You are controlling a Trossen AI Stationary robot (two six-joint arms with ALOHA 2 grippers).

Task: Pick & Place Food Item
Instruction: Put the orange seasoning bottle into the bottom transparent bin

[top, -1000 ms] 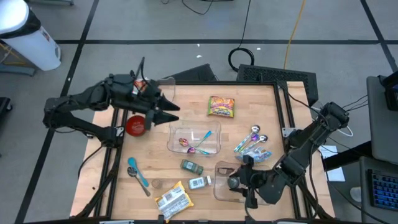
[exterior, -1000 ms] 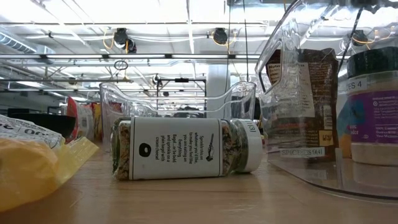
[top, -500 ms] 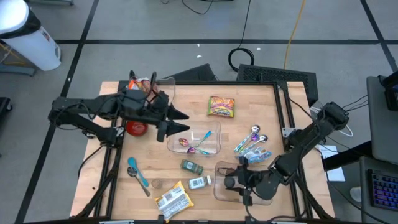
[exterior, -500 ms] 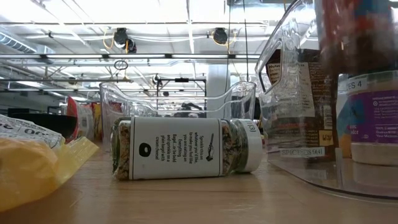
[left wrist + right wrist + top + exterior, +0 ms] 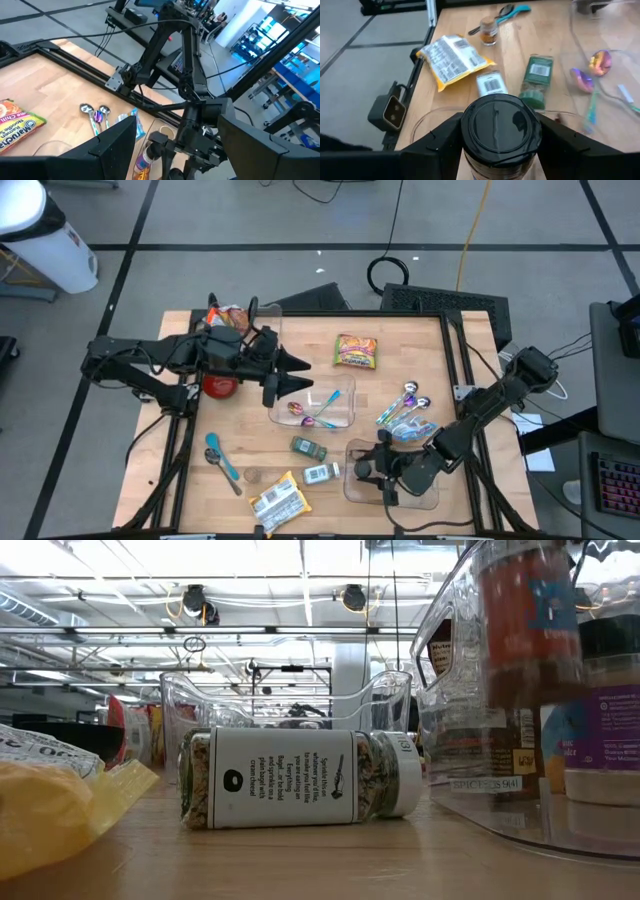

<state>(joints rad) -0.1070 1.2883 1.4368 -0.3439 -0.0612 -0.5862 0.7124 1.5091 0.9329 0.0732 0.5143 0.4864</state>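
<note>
My right gripper (image 5: 501,150) is shut on a spice jar with a black lid (image 5: 501,131) and an orange label (image 5: 525,630). It holds the jar over a clear bin (image 5: 352,485) at the table's near right. That bin holds other jars (image 5: 600,710). My left gripper (image 5: 295,375) hangs open above the left end of a second clear bin (image 5: 345,418) at mid-table, with nothing between its fingers (image 5: 112,150). Colourful spoons (image 5: 305,413) lie in that second bin. My right gripper pinches the jar between its two fingers (image 5: 442,147), on opposite sides of the jar just below the black lid (image 5: 475,167). The fingers come from the table's right, slanting a little down. The jar stands upright, inside the bin's walls and clear of its floor.
On the wood lie a ramen packet (image 5: 357,351), spoons (image 5: 405,405), two jars on their sides (image 5: 308,447) (image 5: 320,474), a yellow packet (image 5: 278,500), a blue spoon (image 5: 222,460) and a red bowl (image 5: 218,385). A snack bag (image 5: 228,315) sits far left.
My right gripper has sunk with the jar, which has come down inside the near bin's walls and stays upright. My left gripper has gone toward the table's right edge, out over the middle bin's left end, still open.
</note>
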